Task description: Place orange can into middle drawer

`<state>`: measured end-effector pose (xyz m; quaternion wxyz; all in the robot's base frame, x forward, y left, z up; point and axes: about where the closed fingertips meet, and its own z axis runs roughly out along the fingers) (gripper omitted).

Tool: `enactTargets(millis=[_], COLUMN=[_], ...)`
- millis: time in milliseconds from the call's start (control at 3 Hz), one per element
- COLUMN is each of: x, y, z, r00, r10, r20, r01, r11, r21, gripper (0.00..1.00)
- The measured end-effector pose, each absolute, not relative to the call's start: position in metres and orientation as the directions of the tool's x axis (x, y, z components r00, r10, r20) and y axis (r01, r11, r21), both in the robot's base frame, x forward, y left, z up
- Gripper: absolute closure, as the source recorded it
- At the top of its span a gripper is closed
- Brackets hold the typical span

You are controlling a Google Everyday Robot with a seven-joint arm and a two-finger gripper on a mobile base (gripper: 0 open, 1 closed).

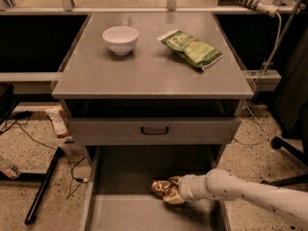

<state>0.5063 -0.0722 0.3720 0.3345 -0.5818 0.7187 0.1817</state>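
Your gripper [172, 191] sits inside the one open middle drawer [122, 174], fingers [175, 198] apparently clamped on one orange can [160, 186]. One bowl [120, 38] and one snack bag [191, 48] rest on the surface [144, 73].

grey cabinet [154, 73] on speckled, perhaps terrazzo floor [244, 168]

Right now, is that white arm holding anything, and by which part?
Yes: the gripper holds the orange can by the end nearest the arm, low over the middle drawer.
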Motion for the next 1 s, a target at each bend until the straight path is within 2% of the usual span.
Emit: enactTargets(millis=[333,1000], x=[0.5062,0.5062], y=[-0.0722,-0.0722], z=[0.3720,0.3720], r00=[-0.099,-0.099], r10=[-0.715,-0.715], r20=[-0.692,-0.692], r01=[-0.958,-0.958], r11=[0.257,0.257], r21=[-0.128,-0.128], gripper=[0.81,0.36])
